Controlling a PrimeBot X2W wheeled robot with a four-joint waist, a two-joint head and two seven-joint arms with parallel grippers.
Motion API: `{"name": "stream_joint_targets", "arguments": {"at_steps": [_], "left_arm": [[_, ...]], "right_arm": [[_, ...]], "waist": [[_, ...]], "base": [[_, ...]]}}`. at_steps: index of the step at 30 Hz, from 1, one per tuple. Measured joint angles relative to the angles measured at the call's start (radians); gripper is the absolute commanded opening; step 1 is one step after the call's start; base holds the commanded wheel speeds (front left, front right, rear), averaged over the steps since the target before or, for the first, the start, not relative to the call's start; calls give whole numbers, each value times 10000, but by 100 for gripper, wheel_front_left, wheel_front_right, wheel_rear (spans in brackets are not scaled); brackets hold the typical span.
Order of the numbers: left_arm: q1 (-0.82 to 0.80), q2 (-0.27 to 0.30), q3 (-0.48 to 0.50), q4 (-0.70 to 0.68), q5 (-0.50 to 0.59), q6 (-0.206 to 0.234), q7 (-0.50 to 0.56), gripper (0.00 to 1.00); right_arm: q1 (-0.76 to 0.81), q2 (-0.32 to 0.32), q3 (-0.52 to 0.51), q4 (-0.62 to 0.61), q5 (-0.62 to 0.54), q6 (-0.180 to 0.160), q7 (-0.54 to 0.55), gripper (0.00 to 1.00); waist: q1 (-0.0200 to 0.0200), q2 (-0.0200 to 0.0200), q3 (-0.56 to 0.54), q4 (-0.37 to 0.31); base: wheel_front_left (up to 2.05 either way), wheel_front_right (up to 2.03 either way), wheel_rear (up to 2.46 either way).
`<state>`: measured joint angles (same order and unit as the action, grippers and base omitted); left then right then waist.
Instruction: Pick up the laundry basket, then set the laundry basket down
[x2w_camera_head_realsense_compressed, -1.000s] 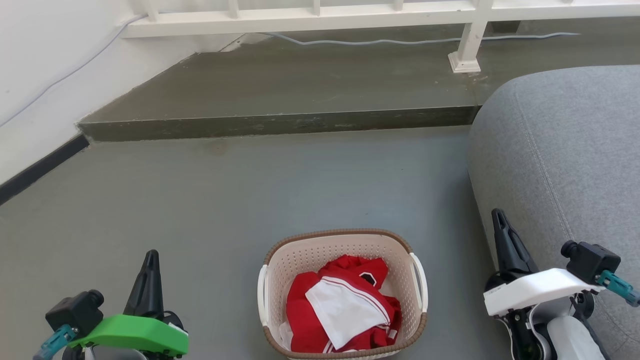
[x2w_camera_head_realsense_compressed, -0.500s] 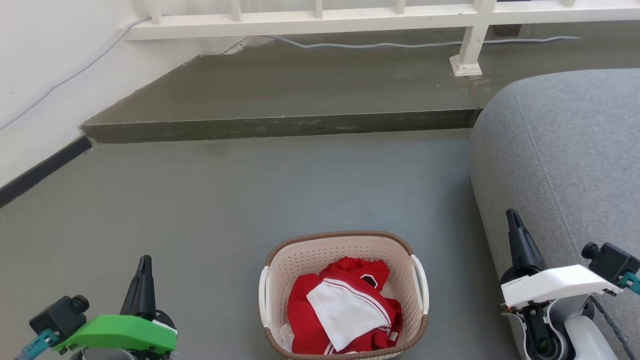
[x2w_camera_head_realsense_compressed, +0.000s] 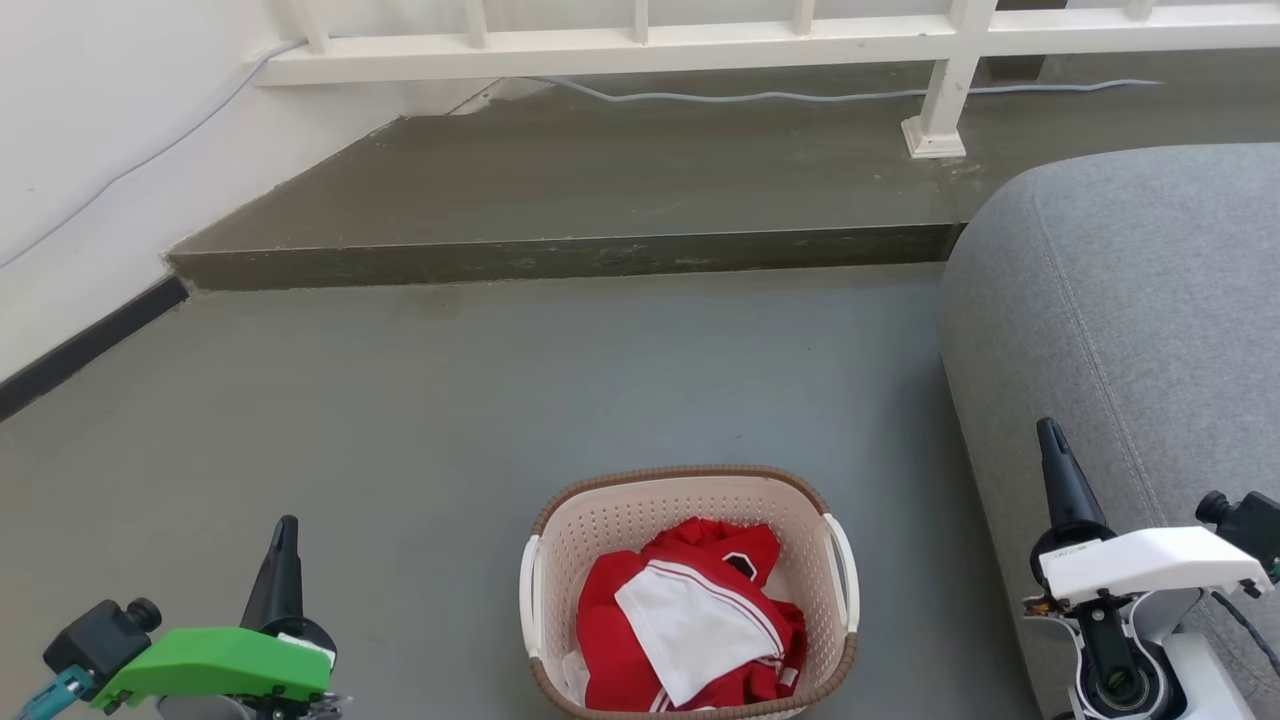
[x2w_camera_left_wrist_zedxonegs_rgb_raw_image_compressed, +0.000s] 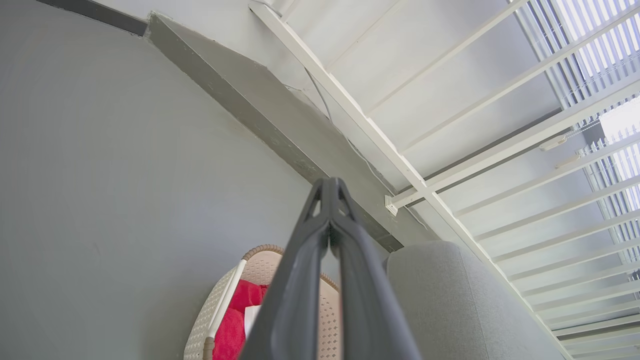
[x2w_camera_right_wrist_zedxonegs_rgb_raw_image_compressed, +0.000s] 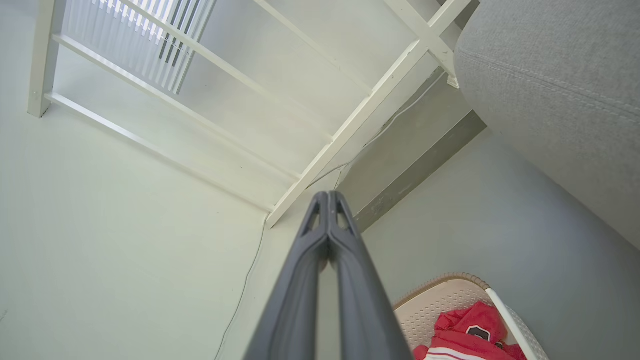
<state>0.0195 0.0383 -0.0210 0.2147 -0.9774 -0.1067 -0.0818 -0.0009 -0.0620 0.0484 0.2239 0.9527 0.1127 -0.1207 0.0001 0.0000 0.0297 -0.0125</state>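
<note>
Rounded-rectangular cream plastic laundry basket (x2w_camera_head_realsense_compressed: 660, 515) with perforated walls and a brown woven-look rim, standing upright on the grey floor (x2w_camera_head_realsense_compressed: 450, 420) at the near edge of the head view. Crumpled red and white garments (x2w_camera_head_realsense_compressed: 700, 620) lie inside it. The green-shelled left hand (x2w_camera_head_realsense_compressed: 283, 545) is well apart to its left and the white-shelled right hand (x2w_camera_head_realsense_compressed: 1055, 450) well apart to its right. Both are clenched on nothing and touch no part of the basket.

Step in hand: undecided. A basket resting on the floor between two free hands fits both an approach before lifting and a withdrawal after setting down. Any lift would call for both hands to release and close on the two white side handles (x2w_camera_head_realsense_compressed: 845, 575), evenly, so that the load stays level.

A grey upholstered sofa (x2w_camera_head_realsense_compressed: 1130, 300) flanks the basket on the right. A raised step (x2w_camera_head_realsense_compressed: 560, 250) and a white railing (x2w_camera_head_realsense_compressed: 620, 45) lie far.

The head view shows each hand as a single dark profile. The wrist views show the finger pairs pressed together, and slatted blinds (x2w_camera_left_wrist_zedxonegs_rgb_raw_image_compressed: 600, 45) beyond the railing.
</note>
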Motion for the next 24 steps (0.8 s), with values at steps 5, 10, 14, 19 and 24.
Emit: {"name": "stream_joint_targets", "arguments": {"at_steps": [5, 10, 14, 19, 24], "left_arm": [[-29, 6, 117, 42, -629, -2, 182, 0], [-168, 15, 178, 81, -1246, -23, 303, 0], [-204, 19, 221, 146, -1873, -31, 487, 0], [-234, 31, 274, 257, -2489, -31, 683, 0], [-261, 35, 337, 301, -2953, -33, 813, 0]], "right_arm": [[-44, -19, -79, 21, 719, 0, 165, 0], [-111, -48, -142, 42, 1436, 0, 268, 0], [-114, -71, -219, 81, 2144, 0, 449, 0], [-122, -111, -328, 102, 2842, 0, 594, 0], [-156, -146, -387, 125, 3405, 0, 690, 0]], "waist": [[0, 0, -27, 13], [0, 0, -53, 25], [0, 0, -79, 37], [0, 0, -105, 50], [0, 0, -127, 60]], "base": [[0, 0, 0], [0, 0, 0], [0, 0, 0], [0, 0, 0], [0, 0, 0]]}}
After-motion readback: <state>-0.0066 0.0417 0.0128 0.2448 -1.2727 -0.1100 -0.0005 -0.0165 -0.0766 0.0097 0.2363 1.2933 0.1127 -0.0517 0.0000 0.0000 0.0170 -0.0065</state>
